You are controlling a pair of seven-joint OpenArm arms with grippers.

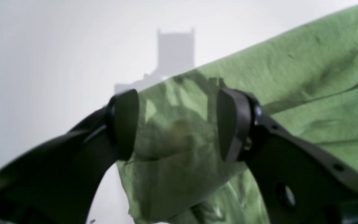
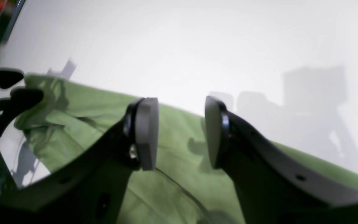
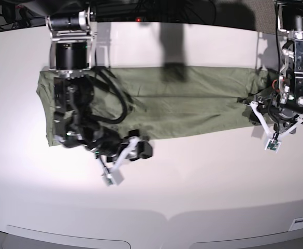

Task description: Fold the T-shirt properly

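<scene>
We are working 1 T-shirt (image 3: pixel 182 106), lying as a long green band across the white table (image 3: pixel 192 176), already folded lengthwise by the look of it. Our left gripper (image 1: pixel 176 124) is standing spread around a bunched end of the cloth, not yet pinching. Our right gripper (image 2: pixel 180 133) is hovering spread over the front long edge, nearer the middle, holding nothing. To do this well, we are judging that both should close on matching corners, catching every layer, then lift evenly so the band folds without twisting. Count: 1 shirt, 2 grippers.
</scene>
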